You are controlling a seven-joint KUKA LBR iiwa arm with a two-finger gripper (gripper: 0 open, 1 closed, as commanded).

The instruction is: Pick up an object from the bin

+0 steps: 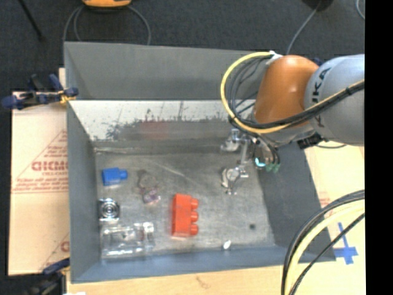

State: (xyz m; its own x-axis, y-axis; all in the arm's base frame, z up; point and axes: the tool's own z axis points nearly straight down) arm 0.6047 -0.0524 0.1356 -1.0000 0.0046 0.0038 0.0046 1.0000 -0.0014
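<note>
Camera view: jaws apart near red block [184,215]; blue piece [113,176] well apart.

One red studded block [184,216]. Up-left of it, one small blue piece [113,176] and one clear-purplish bit [148,193]. Left of it, one round silvery thing [108,209] and one clear plastic piece [126,236]. Lower right of it, one tiny white scrap [226,245].
</note>
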